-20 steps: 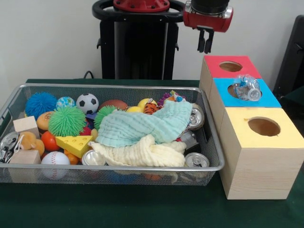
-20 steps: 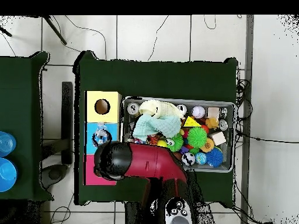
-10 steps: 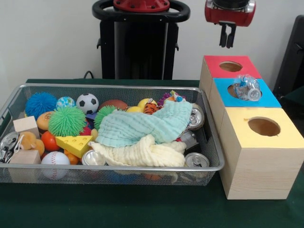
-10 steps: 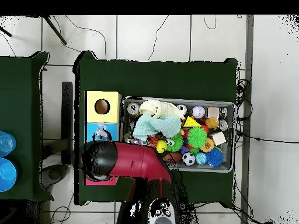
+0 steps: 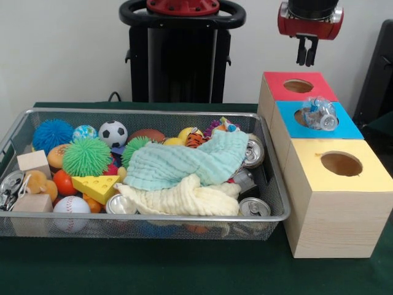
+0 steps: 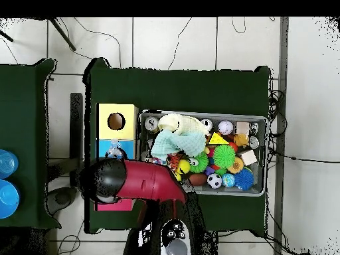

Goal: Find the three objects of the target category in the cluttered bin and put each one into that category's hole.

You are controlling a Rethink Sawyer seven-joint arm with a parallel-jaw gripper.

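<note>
— What did we see in the basket (image 5: 270,216), starting from the left?

— We saw a wooden block (image 5: 33,162) and a blue spiky ball (image 5: 52,134) at the left end, then a green spiky ball (image 5: 86,156), a yellow cheese wedge (image 5: 96,187) and a baseball (image 5: 71,209) near the front rim. A soccer ball (image 5: 113,133) sat toward the back.

— And the middle?

— A pale green cloth (image 5: 184,163) lay over a cream cloth (image 5: 184,198), covering much of what was beneath. At the right end we counted cans: one (image 5: 253,152) at the edge of the green cloth and one (image 5: 254,208) in the front corner.

— Where was the crushed plastic bottle (image 5: 320,113)?

— It rested on top of the blue box (image 5: 344,129), lying over the hole, not dropped through. The red box (image 5: 279,86) stood behind it and the yellow box (image 5: 368,178) in front, both holes open.

— And the gripper (image 5: 306,56)?

— It hung in the air above the red box, well clear of it. Its two fingers (image 5: 301,52) were close together, nearly touching, and held nothing. From overhead we saw only the arm (image 6: 136,184) covering that spot.
</note>
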